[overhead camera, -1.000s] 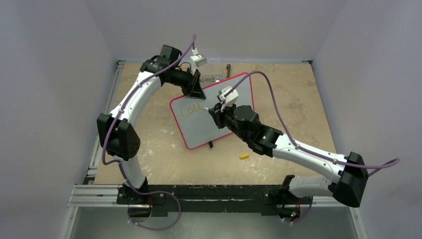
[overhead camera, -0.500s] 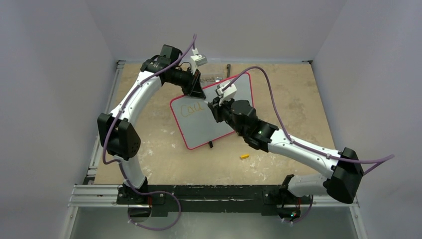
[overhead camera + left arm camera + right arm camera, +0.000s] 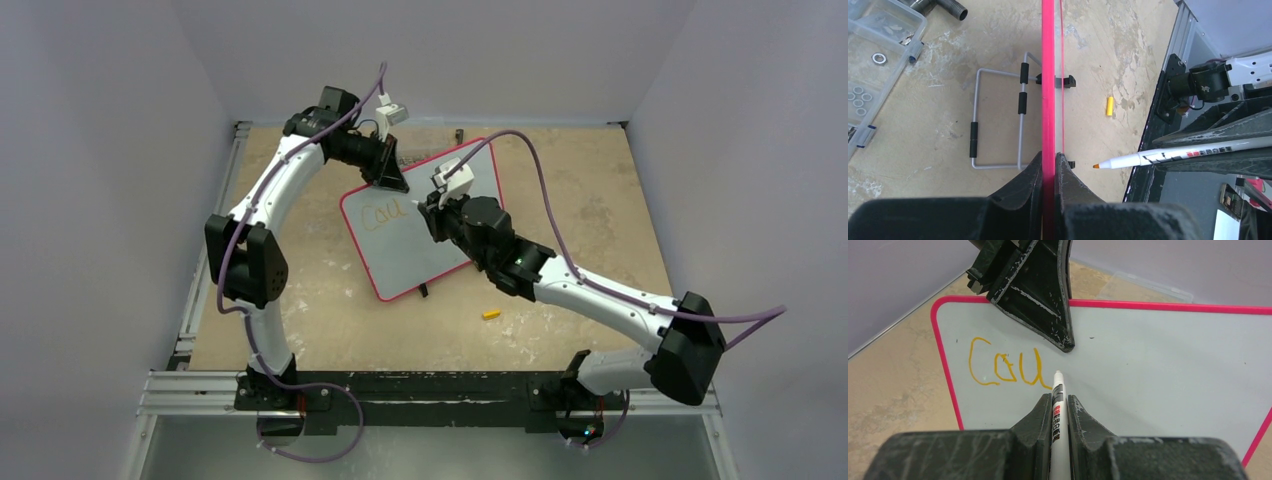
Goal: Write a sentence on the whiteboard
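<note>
Your left gripper (image 3: 1049,159) pinches the whiteboard (image 3: 425,250) by its upper red rim, holding it up on edge mid-table. On its face, the sentence (image 3: 1004,368) reads "Cau" (orange letters). Your right gripper (image 3: 1060,400) is clamped on the marker (image 3: 1057,382), whose tip is just right of the "u".

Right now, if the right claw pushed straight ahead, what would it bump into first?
Probably the whiteboard: the marker in the right claw points at its face beside the orange lettering.
</note>
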Available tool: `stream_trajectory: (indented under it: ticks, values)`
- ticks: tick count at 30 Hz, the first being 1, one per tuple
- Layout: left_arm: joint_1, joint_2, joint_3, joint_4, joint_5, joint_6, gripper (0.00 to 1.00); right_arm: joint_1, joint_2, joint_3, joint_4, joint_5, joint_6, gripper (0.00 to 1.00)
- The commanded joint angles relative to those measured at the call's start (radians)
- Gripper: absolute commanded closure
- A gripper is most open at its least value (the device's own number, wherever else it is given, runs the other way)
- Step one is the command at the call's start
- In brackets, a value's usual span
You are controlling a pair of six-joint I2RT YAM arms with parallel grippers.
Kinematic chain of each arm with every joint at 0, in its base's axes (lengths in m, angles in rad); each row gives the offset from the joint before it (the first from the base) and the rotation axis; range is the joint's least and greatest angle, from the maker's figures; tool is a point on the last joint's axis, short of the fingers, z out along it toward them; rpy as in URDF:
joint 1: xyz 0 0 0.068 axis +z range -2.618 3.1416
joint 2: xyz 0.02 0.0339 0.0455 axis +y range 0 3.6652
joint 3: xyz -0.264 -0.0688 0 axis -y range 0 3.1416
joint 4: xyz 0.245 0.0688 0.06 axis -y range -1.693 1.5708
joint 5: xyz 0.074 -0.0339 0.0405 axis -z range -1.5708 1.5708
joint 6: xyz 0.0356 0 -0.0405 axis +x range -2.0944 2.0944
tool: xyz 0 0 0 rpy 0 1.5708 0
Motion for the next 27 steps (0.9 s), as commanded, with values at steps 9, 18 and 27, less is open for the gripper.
stream_trajectory:
  ticks: [9, 18, 27]
  values:
    - [-0.008, 0.028, 0.037, -0.007, 0.057, 0.040, 1.00, -0.025, 0.078, 0.087, 0.063, -0.026, -0.003, 1.00]
    - [-0.009, 0.032, 0.040, -0.010, 0.069, 0.041, 1.00, -0.036, 0.106, 0.116, 0.064, -0.031, -0.010, 1.00]
    - [-0.012, 0.029, 0.042, -0.013, 0.075, 0.042, 1.00, -0.049, 0.118, 0.086, 0.053, -0.033, 0.004, 1.00]
